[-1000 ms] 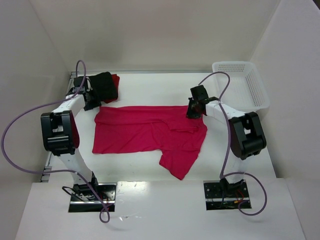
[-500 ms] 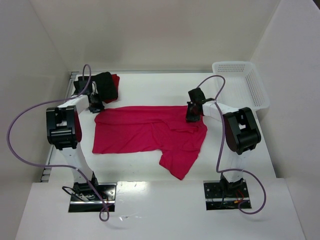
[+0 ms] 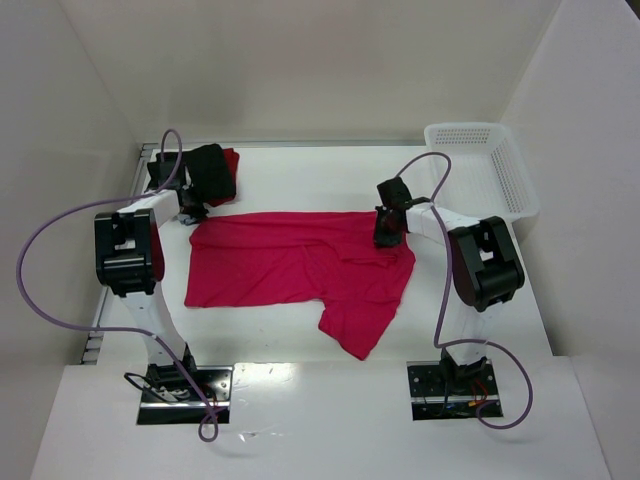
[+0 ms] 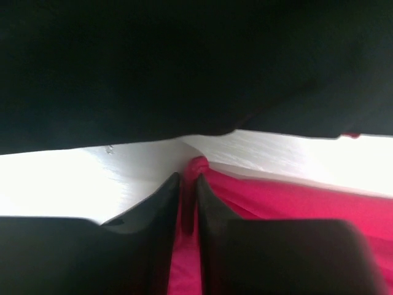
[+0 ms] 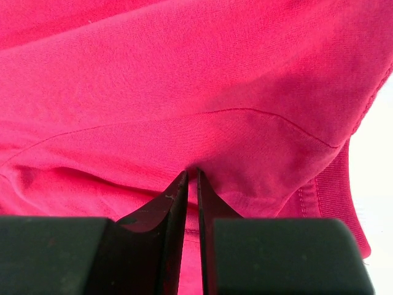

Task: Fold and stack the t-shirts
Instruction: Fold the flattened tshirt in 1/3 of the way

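Grippers are touching the crimson-pink t-shirt [image 3: 290, 262], spread across mid-frame: my left gripper [image 4: 188, 179] has the upper edge between its fingers and my right gripper [image 5: 191, 175] is resting shut on the fabric, probably so I can fold it downward evenly; the black t-shirt [image 3: 208, 172] is lying upper left.

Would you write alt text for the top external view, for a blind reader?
The left gripper and right gripper touch a pink t-shirt near its far corners, spread on a table. A black shirt lies far left, a basket far right.
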Robot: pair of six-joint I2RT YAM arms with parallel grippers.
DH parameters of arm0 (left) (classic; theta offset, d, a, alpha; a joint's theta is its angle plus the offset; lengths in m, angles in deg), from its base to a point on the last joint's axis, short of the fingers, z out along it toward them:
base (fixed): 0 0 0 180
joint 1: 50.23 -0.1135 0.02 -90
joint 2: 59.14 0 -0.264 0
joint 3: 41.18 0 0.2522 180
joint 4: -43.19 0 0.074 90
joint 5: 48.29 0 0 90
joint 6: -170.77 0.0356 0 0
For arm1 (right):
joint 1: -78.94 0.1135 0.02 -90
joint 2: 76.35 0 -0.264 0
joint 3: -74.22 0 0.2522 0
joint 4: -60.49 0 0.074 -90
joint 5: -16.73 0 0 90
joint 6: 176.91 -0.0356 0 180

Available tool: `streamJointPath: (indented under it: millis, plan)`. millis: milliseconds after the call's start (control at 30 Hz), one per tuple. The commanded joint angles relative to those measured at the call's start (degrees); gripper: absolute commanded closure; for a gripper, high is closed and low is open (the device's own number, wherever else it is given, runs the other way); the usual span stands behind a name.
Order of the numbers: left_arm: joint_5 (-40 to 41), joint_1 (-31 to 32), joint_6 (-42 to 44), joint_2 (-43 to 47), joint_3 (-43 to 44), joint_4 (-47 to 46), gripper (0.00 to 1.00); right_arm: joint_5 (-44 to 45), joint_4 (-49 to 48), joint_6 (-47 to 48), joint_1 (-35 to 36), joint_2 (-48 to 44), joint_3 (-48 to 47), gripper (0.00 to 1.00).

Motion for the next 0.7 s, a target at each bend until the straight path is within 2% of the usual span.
streamJointPath:
  millis: [0, 100, 133, 167, 400, 533, 667]
  plan:
    - [3.3, -1.1, -1.1, 1.9, 1.9, -2.8, 0.72, 1.8, 2.3, 1.1, 0.4, -2.1, 1.2, 0.84]
    - [4.7, -1.1, -1.1, 3.4, 1.3, -3.4, 0.59, 1.8, 1.8, 1.1, 0.4, -2.6, 1.2, 0.84]
    - [5.4, -1.6, -0.5, 3.4, 1.3, -3.4, 0.51, 1.8, 1.8, 1.1, 0.4, -2.6, 1.2, 0.84]
    - [5.4, -1.6, -0.5, 4.0, 1.3, -3.4, 0.49, 1.8, 1.8, 1.1, 0.4, -2.6, 1.2, 0.84]
    - [2.6, -2.1, 0.3, 6.7, 1.3, -1.5, 0.45, 0.5, 1.8, 1.1, 0.4, -3.1, -2.2, 0.83]
    - [-6.2, -2.1, 1.9, 12.9, -1.9, 0.1, 0.4, -1.8, 2.5, 1.1, 0.4, -3.1, -9.0, 0.83]
    - [-9.5, -2.1, 2.6, 17.1, -6.8, 1.5, 0.37, -6.8, 0.8, 4.0, 0.9, -2.4, -14.7, 0.83]
